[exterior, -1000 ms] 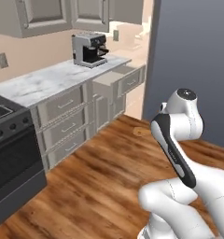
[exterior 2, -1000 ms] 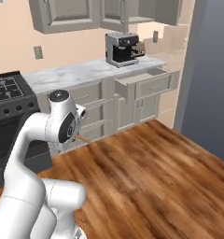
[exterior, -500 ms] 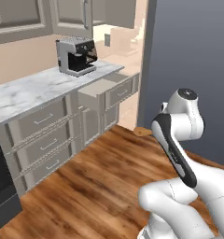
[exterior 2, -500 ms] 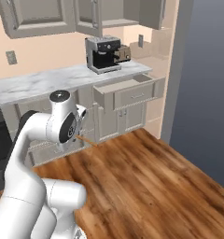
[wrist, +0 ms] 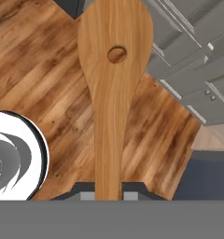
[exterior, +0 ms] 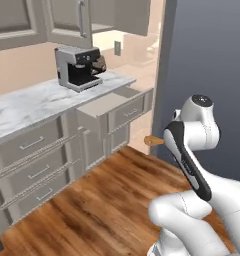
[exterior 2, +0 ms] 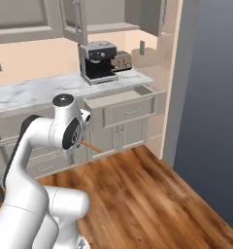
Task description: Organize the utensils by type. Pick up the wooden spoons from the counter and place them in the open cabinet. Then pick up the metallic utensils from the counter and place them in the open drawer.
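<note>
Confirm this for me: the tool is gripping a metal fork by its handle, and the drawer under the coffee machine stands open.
Not quite. The tool grips a wooden spoon by its handle, not a metal fork; the hand view shows its wood grain and broad bowl with a hole. The drawer under the coffee machine does stand open.

Even, flat rendered light, no glare. Soft shadow under counter [exterior: 37, 102] overhang at left. Base views slightly soft; hand view sharp on wood grain.

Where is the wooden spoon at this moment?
The wooden spoon is held in the gripper, above the wood floor in the hand view. Its tip pokes out beside the arm, below the open drawer.
</note>
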{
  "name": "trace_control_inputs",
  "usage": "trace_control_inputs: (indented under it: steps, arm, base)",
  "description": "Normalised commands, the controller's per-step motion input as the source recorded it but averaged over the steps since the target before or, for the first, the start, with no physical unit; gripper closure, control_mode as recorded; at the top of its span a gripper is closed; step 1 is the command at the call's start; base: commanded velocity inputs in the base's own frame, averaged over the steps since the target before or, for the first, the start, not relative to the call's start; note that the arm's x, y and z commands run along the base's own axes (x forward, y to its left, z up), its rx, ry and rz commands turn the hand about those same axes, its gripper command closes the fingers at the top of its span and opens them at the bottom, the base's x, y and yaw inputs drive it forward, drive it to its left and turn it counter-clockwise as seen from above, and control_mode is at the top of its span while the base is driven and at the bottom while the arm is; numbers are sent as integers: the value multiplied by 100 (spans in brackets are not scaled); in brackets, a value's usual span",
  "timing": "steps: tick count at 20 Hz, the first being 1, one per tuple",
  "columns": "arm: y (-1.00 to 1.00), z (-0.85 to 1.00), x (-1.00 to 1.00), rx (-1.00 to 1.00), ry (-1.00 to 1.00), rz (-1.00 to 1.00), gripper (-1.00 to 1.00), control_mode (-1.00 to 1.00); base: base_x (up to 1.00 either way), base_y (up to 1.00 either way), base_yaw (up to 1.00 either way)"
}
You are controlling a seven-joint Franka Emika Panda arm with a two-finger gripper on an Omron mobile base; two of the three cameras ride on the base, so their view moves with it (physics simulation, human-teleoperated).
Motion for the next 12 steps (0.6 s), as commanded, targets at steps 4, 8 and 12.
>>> trace_control_inputs:
  steps: [4,8,12]
  arm:
    - [0,0,0,0,0,0,100,100]
    - [0,0,0,0,0,0,100,100]
    - [0,0,0,0,0,0,100,100]
  base:
    - [83,-34,30]
    - [80,-29,36]
    - [73,-31,41]
